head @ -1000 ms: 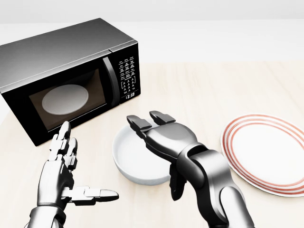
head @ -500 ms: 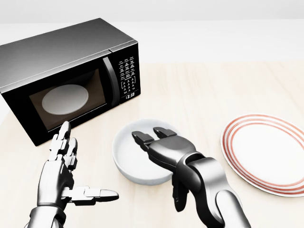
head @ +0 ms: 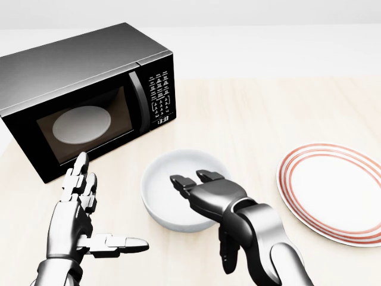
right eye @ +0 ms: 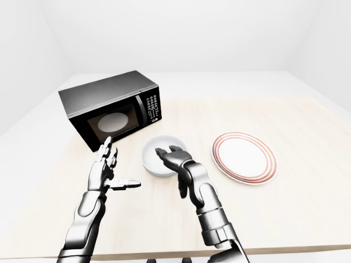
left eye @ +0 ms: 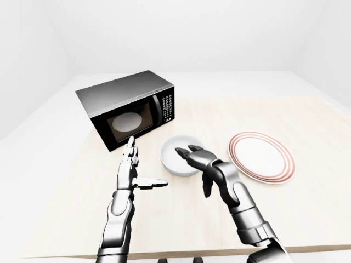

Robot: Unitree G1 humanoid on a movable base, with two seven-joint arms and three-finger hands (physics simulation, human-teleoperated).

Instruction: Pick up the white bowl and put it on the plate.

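The white bowl (head: 159,192) sits upright on the pale wooden table, just below the microwave in the head view. The white plate with red rings (head: 333,189) lies flat to its right, apart from it. My right hand (head: 203,217) is open over the bowl's lower right rim. Its two fingers (head: 181,182) reach into the bowl and its thumb hangs outside below the rim. It does not grip the bowl. My left hand (head: 106,210) is open and empty to the left of the bowl, fingers up and thumb pointing right.
A black microwave (head: 83,95) with its door shut stands at the upper left, a white turntable showing through its window. The table (left eye: 307,118) stretches to the right and upward past the plate. White walls surround it.
My right hand has drawn back toward the bottom of the head view, its fingertips moving from the bowl's upper part to near its middle. The left hand, bowl and plate have not moved.
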